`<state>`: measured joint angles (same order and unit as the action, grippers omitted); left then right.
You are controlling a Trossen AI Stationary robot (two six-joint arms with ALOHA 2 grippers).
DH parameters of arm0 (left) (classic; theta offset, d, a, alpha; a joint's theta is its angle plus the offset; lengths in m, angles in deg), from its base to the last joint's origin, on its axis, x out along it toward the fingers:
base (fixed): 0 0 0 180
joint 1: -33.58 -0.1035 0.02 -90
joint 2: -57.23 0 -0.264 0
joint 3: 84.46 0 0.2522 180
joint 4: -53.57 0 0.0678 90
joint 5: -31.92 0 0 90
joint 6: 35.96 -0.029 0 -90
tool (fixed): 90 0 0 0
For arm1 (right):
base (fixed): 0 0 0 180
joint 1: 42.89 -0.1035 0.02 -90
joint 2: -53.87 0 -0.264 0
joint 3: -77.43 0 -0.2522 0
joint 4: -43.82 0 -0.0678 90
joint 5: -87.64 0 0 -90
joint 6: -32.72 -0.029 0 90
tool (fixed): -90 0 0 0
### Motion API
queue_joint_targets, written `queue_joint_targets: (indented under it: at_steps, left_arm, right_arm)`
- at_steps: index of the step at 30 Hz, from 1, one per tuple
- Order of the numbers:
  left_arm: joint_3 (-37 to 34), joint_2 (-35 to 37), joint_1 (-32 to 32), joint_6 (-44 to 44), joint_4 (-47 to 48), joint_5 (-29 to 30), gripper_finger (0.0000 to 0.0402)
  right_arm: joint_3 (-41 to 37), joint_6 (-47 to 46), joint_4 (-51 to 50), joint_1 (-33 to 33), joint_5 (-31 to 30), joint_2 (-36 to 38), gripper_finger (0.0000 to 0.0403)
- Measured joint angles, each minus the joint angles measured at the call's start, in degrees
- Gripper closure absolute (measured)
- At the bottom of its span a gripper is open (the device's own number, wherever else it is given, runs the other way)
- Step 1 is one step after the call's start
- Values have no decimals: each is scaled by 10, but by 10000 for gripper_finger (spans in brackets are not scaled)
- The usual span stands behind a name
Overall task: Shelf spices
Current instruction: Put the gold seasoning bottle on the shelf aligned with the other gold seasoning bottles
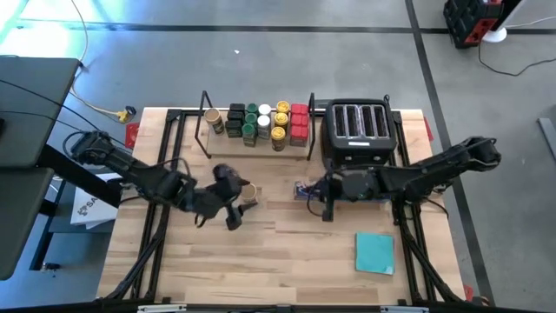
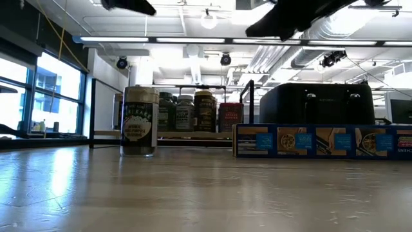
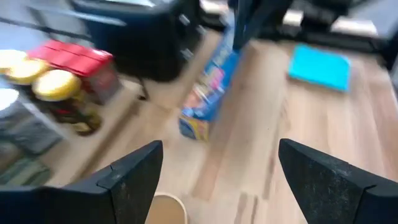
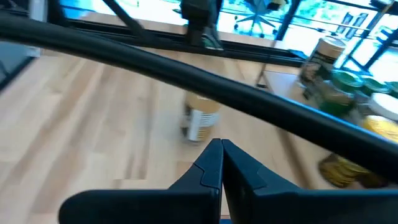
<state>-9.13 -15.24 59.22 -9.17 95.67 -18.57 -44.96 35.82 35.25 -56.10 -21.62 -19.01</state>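
One spice jar [image 1: 249, 191] with a tan lid stands upright on its base on the bare table, left of centre [image 2: 140, 121]. My left gripper [image 3: 217, 180] hovers open just above it, and the jar's lid [image 3: 165, 208] shows below, between the fingers. Several more spices [image 1: 261, 122] stand in rows on the shelf [image 1: 208, 139] at the far edge. My right gripper [image 4: 221, 158] is shut and empty, raised over the table's middle [image 1: 323, 202], with the jar [image 4: 200, 118] ahead of it.
A long blue box [image 2: 322, 142] lies in front of the black toaster [image 1: 358, 130], right of the shelf, with my right arm above it. A teal square pad [image 1: 374, 252] lies at the near right. Bare wood spreads along the near edge.
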Motion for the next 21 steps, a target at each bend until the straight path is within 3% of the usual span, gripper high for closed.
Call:
queue_joint_targets:
  at_steps: [6,11,16,21]
  left_arm:
    - [12,-1,-107,-97,50,-186,86]
    - [77,-40,-199,-113,210,-262,86]
    - [137,-128,-247,-173,300,-342,86]
    - [203,-220,-268,-212,384,-349,86]
  right_arm:
    - [0,-24,-3,-53,-60,0,403]
    - [0,-33,-3,-64,-77,0,403]
    - [0,-36,-10,-62,-77,0,403]
    - [0,-71,-38,-62,-77,0,403]
